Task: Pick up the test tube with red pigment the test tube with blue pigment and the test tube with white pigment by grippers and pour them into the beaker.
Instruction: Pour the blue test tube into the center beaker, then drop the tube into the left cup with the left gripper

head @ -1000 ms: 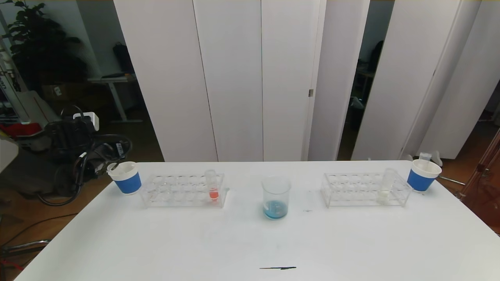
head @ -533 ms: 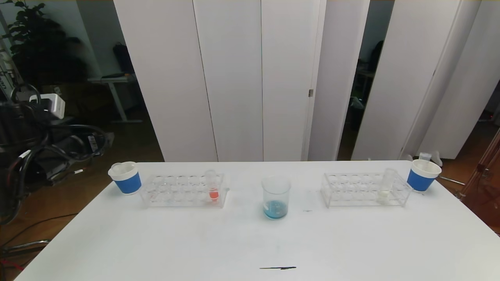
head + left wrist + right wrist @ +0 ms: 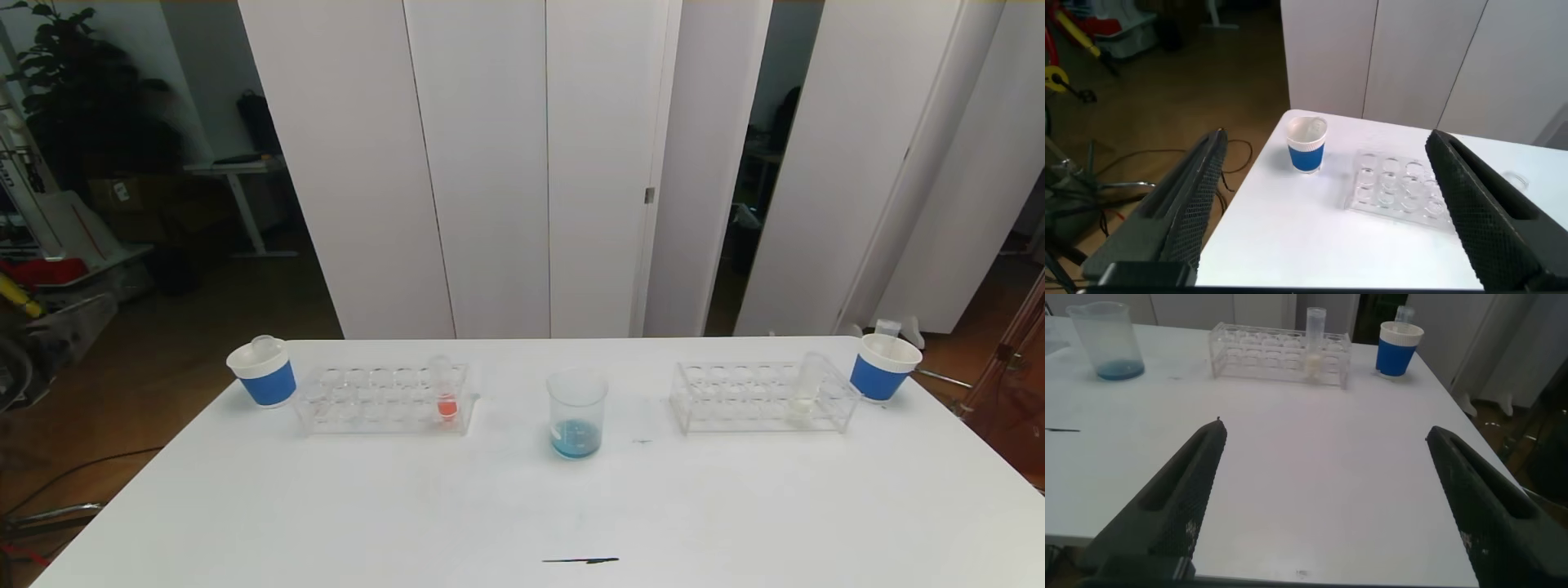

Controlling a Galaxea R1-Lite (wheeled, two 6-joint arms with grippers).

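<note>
I am holding both tools, left tool (image 3: 1323, 204) and right tool (image 3: 1323, 498), spread and empty while eyeing the white-pigment tube (image 3: 808, 384) standing in the right rack (image 3: 763, 398): light, slick, fragile glass, best pinched mid-length.

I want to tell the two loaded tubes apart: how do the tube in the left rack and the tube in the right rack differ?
The left rack's tube holds orange-red liquid; the right rack's tube holds milky cream-white liquid. The red one stands left of the beaker, the white one right of it, near a blue cup. Both are slim, clear, upright, each near its rack's right end.
</note>
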